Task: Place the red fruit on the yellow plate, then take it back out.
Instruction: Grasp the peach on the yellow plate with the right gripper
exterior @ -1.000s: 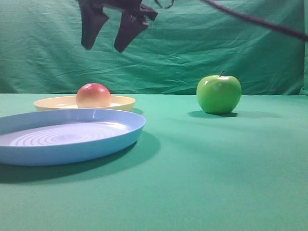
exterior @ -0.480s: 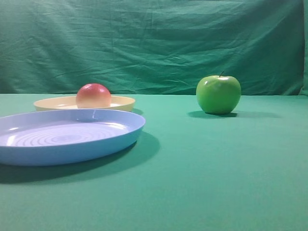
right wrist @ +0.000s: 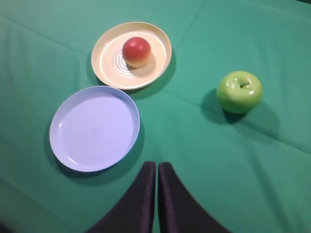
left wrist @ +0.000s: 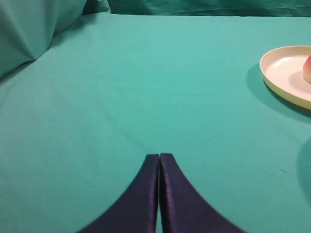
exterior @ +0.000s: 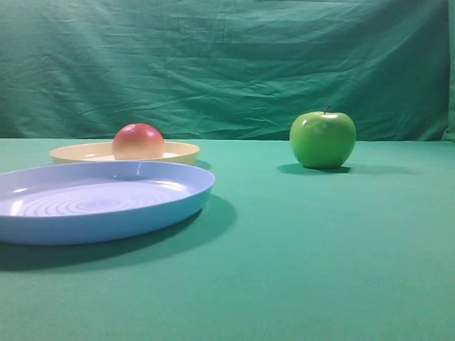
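The red fruit (exterior: 138,141) (right wrist: 136,51) rests on the yellow plate (exterior: 178,150) (right wrist: 109,65), a little off its middle. In the left wrist view the plate's rim (left wrist: 274,80) and a sliver of the fruit (left wrist: 307,69) show at the right edge. My right gripper (right wrist: 157,163) is shut and empty, high above the cloth, well clear of the fruit. The left gripper (left wrist: 159,155) is shut with nothing in it, low over bare cloth to the left of the plate. Neither gripper appears in the exterior high view.
A larger light-blue plate (exterior: 163,206) (right wrist: 95,127) lies in front of the yellow one. A shiny green apple (exterior: 323,138) (right wrist: 239,91) stands to the right. Green cloth covers the table and hangs behind as a backdrop (exterior: 234,64).
One second ago the right gripper hung open above the fruit at the top of the exterior high view; it has since left that view and shut. The fruit has stayed on the plate.
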